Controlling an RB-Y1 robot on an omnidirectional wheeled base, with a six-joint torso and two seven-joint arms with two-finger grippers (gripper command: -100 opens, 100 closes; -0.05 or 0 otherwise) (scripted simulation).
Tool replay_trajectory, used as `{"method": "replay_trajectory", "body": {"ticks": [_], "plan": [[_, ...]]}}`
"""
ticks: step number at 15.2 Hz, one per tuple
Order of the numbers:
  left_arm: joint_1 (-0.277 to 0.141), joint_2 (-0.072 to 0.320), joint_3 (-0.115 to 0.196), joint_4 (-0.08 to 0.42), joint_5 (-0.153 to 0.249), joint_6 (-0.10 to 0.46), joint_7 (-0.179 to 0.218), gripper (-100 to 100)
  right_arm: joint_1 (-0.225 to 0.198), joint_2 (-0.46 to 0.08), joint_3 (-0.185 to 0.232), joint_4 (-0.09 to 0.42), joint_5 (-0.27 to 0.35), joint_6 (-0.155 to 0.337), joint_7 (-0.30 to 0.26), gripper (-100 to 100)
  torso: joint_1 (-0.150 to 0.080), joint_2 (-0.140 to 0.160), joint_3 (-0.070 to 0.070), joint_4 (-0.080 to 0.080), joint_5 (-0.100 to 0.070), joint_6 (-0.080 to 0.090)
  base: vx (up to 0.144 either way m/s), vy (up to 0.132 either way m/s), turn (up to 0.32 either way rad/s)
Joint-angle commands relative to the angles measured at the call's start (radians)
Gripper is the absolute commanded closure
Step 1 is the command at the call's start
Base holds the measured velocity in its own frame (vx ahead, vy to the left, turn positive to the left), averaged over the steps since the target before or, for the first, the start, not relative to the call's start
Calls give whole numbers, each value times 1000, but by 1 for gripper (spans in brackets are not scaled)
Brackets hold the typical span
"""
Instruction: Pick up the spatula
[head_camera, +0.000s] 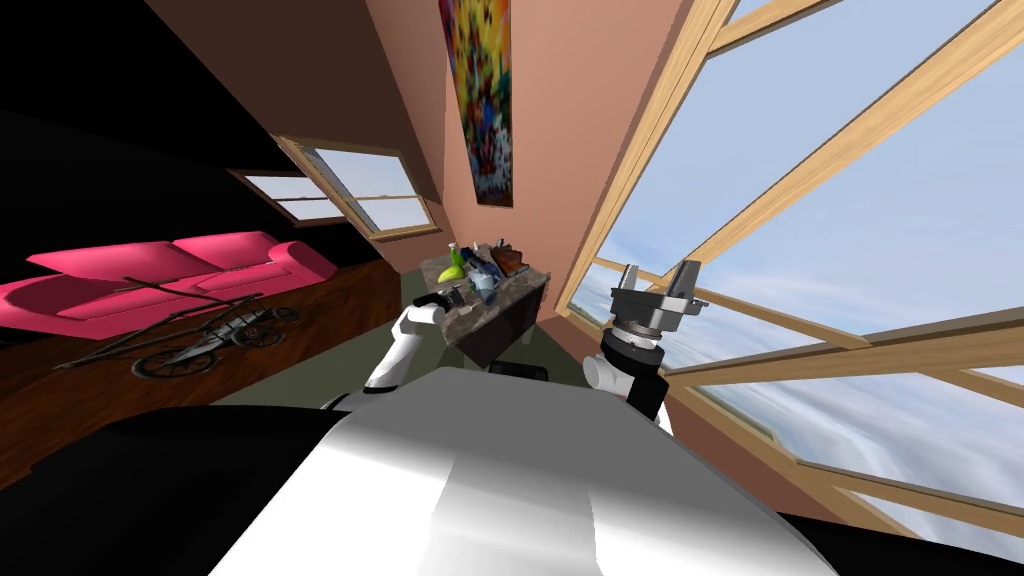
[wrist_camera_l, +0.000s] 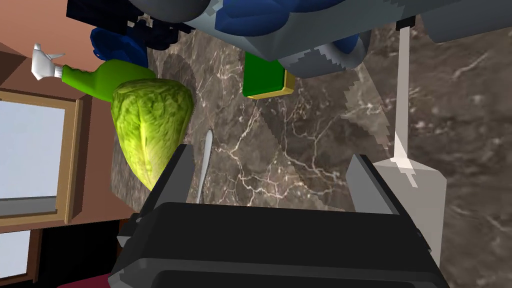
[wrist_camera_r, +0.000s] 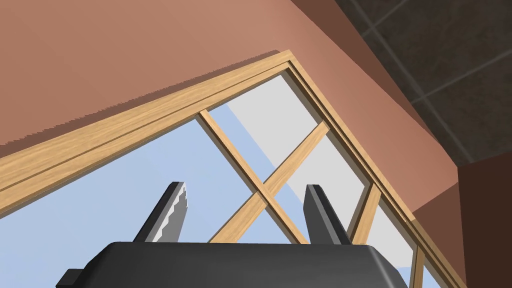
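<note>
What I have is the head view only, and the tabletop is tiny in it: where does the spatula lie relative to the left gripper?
Observer: In the left wrist view the spatula lies flat on the marble tabletop, just outside one finger of the open left gripper, not between the two.
Operator: Which end is nearer?
Observer: The blade sits beside that finger; the handle runs away from the gripper.
Operator: Anything between the fingers?
Observer: A thin grey utensil, close to the other finger; a lettuce lies on that finger's outer side.
</note>
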Motion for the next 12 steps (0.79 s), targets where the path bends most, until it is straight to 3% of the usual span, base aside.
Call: {"method": "replay_trajectory", "body": {"ticks": [1,2,3,5,6,8,9,11,12], "plan": [[-19,12,4,22,21,50,23,-100,0,0,0,0,0,0,0,0,0,0,0,0,0,0,22,-10,-97],[-19,12,4,22,21,67,23,-100,0,0,0,0,0,0,0,0,0,0,0,0,0,0,17,-6,-33],[-41,29,9,54,51,91,50,-100,0,0,0,0,0,0,0,0,0,0,0,0,0,0,21,-10,-80],[-41,29,9,54,51,128,50,-100,0,0,0,0,0,0,0,0,0,0,0,0,0,0,17,-7,-69],[-63,46,14,86,80,152,76,-100,0,0,0,0,0,0,0,0,0,0,0,0,0,0,19,-6,-75],[-63,46,14,86,80,188,76,-100,0,0,0,0,0,0,0,0,0,0,0,0,0,0,17,-6,-68],[-85,62,18,116,109,211,101,-100,0,0,0,0,0,0,0,0,0,0,0,0,0,0,18,-7,-77],[-85,62,18,116,109,247,101,-100,0,0,0,0,0,0,0,0,0,0,0,0,0,0,17,-5,-62],[-105,77,23,146,136,273,126,-100,0,0,0,0,0,0,0,0,0,0,0,0,0,0,17,-8,-79]]}}
